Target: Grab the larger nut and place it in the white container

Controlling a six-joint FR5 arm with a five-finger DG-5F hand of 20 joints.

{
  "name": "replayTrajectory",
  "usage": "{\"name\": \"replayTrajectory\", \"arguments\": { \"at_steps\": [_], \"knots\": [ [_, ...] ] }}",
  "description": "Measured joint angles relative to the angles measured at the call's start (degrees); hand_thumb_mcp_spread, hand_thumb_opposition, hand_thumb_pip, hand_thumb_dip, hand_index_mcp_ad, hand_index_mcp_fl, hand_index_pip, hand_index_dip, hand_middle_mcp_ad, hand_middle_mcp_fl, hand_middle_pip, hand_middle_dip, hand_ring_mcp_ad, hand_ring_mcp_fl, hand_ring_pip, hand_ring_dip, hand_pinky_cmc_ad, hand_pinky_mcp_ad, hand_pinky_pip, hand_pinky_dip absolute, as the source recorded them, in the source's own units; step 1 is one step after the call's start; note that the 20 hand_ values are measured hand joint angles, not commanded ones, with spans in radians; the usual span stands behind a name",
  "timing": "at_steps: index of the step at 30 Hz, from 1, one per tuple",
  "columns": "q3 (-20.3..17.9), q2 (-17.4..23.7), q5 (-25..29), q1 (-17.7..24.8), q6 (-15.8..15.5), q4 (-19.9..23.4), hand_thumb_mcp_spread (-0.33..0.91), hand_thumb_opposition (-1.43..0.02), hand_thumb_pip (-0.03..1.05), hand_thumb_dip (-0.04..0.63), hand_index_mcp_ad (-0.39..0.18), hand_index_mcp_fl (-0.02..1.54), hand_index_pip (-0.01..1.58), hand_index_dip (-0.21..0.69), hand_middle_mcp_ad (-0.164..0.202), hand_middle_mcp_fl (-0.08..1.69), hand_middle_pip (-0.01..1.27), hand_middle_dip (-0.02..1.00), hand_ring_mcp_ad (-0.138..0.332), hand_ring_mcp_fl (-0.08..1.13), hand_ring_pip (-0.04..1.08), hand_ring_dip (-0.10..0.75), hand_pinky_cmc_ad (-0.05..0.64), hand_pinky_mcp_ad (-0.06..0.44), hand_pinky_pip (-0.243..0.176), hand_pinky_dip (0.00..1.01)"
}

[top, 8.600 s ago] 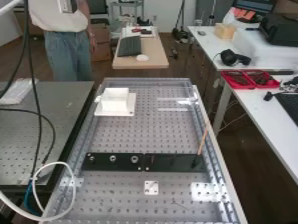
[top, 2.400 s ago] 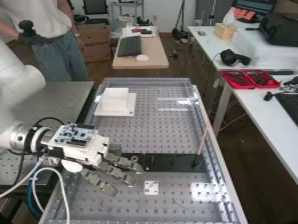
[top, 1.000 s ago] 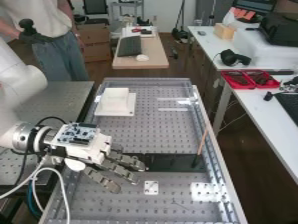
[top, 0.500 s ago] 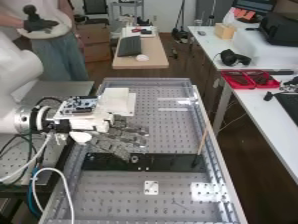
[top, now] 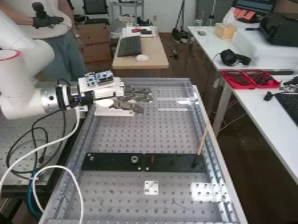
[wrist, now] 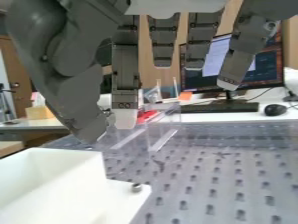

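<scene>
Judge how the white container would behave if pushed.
The white container looks stiff, judging by its straight, flat walls. It seems unlikely to tip easily, as its flat base spreads wider than the box. It may barely slide: the metal piece at the base's corner resembles a screw head, though I cannot tell if it is tightened.

You have one white open-topped container, one smaller metal nut and one round metal bearing. You can also count two shallow red trays.
</scene>
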Motion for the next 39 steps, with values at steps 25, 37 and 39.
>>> {"name": "replayTrajectory", "arguments": {
  "at_steps": [25,37,39],
  "knots": [
    [0.55,0.58,-3.93,4.08,-0.73,-6.45,0.34,-0.88,0.79,0.195,-0.176,0.05,1.53,0.0,0.082,0.0,0.14,0.19,0.143,0.0,0.17,0.126,0.351,0.309,-0.105,0.7],
    [0.01,3.29,2.95,4.2,0.76,-6.38,0.34,-0.88,0.79,0.206,-0.176,0.01,1.43,-0.091,0.077,0.0,0.13,0.19,0.143,0.0,0.17,0.126,0.349,0.312,-0.105,0.74],
    [-0.08,4.86,6.34,3.64,2.55,-5.56,0.33,-0.88,0.79,0.206,-0.176,0.02,1.44,-0.087,0.082,0.0,0.13,0.19,0.143,0.0,0.17,0.126,0.349,0.312,-0.105,0.75]
  ]
}}
